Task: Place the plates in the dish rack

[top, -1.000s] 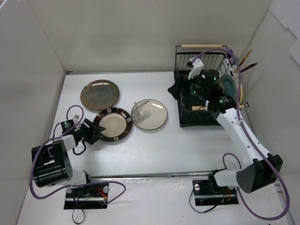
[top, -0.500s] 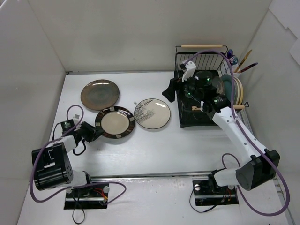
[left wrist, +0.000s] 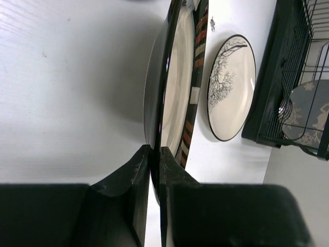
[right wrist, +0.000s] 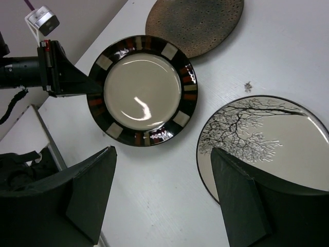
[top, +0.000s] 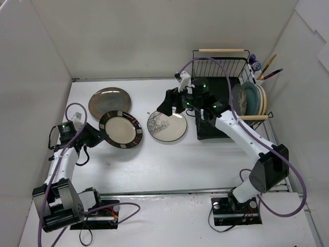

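Left tool (left wrist: 154,153) is pinched shut on the left rim of the round beige ceramic plate w/ dark banded border (top: 121,129). That plate is betw. the brown-bronze round plate (top: 109,103) and the cream round plate w/ black tree motif (top: 167,126), lifted clear of the white desk (top: 169,159). Right tool (right wrist: 164,195) hangs wide and empty over the tree plate. Black wire dish rack (top: 221,62) is well apart, to the right. The plate is prob. heavy, stiff, glaze-slick and chip-prone. A rim pinch is the only hold, so expect droop.
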